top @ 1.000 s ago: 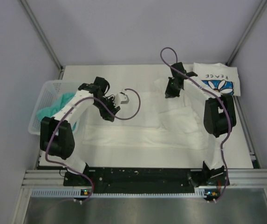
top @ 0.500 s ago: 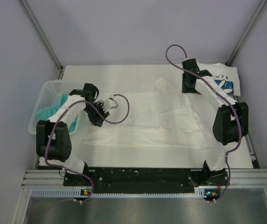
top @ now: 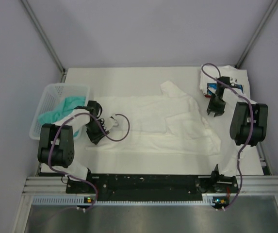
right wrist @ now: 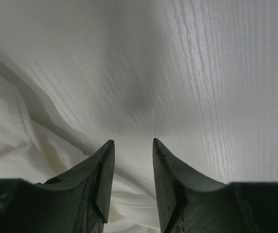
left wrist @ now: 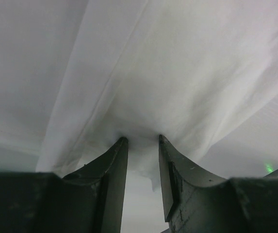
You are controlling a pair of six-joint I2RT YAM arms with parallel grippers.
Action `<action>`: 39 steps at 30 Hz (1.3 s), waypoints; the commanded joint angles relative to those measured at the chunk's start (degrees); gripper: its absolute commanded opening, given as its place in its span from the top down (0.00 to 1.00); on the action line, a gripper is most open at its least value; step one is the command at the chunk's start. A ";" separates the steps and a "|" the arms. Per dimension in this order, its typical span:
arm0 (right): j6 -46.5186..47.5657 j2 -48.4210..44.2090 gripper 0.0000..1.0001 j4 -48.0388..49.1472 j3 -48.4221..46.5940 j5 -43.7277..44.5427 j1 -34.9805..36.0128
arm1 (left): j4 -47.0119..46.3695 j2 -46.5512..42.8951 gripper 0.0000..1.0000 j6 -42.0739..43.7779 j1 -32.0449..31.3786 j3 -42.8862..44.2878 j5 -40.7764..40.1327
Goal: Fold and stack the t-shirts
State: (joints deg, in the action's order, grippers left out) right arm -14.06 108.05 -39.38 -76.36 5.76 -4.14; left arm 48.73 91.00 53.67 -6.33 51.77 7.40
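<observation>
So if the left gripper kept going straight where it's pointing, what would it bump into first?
Most likely the big white t-shirt. The left gripper has its tips at a bunched fold of that cloth, so it would push into the fold almost at once. Whether it touches yet, I can't tell.

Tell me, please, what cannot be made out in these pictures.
- Daisy-print t-shirt, top view: the right arm covers most of its print.
- Teal t-shirt, top view: the basket wall and the left arm hide part of it.
- Left gripper, left wrist view: the white t-shirt bunches at its fingertips; whether it is pinched cannot be told.
- Right gripper, right wrist view: too close to tell which part of the white t-shirt lies below.
</observation>
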 commanded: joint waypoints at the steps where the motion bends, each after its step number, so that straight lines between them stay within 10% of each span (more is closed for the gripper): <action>1: -2.81 -4.52 0.63 7.38 2.96 -11.89 -1.57 | -3.29 1.72 0.63 -0.41 0.61 -2.55 -0.46; 23: -2.46 -8.83 0.51 12.48 13.34 -15.17 -2.54 | -3.82 2.34 0.63 -0.67 0.79 -2.37 -0.98; 32: -2.72 -7.06 1.00 12.92 11.15 -11.30 -2.54 | -3.38 1.99 0.63 -0.41 1.14 -1.93 -1.24; 39: -0.44 -6.99 1.00 12.57 6.76 -3.22 -2.54 | -3.73 3.04 0.63 -0.14 1.76 -1.58 -1.69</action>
State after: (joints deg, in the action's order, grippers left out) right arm -16.49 102.06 -28.45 -64.16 -4.95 -6.50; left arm 47.94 91.02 52.60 -5.89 51.48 7.01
